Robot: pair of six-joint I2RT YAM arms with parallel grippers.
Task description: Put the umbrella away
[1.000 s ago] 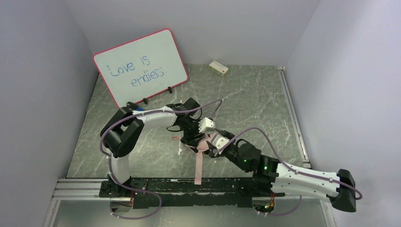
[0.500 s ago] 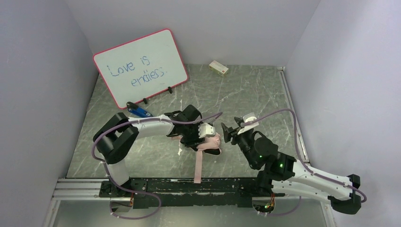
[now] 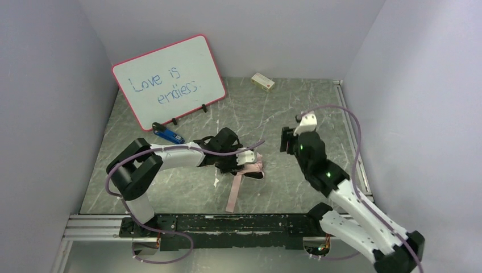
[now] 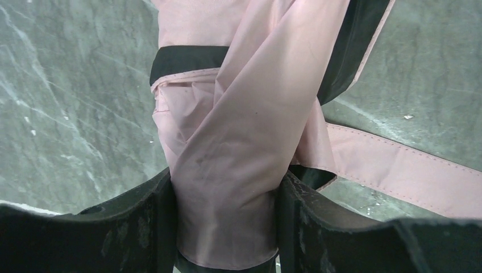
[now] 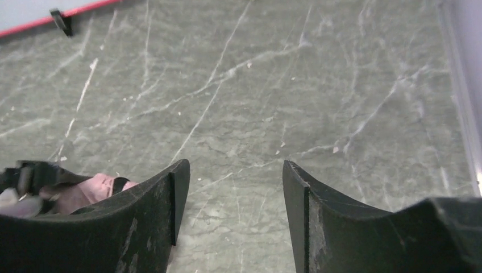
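The umbrella (image 3: 254,166) lies folded on the marble table, a pale pink bundle with black edging. Its pink strap (image 3: 233,192) trails toward the near edge. My left gripper (image 3: 243,160) is shut on the bundle's left end. In the left wrist view both black fingers press the pink canopy (image 4: 239,131) from either side, left gripper (image 4: 226,222), and the strap (image 4: 398,170) runs off to the right. My right gripper (image 3: 287,140) hovers to the right of the umbrella, apart from it. It is open, right gripper (image 5: 236,187), with only bare table between the fingers; the umbrella (image 5: 91,190) peeks out at lower left.
A pink-framed whiteboard (image 3: 169,79) stands propped at the back left, with a blue object (image 3: 167,134) lying in front of it. A small box (image 3: 262,82) sits by the back wall. A metal rail (image 3: 352,136) borders the table's right side.
My right gripper has moved away from the umbrella, back and to the right. The left gripper has moved only a little with the bundle still in its grip; the strap shifted slightly left.
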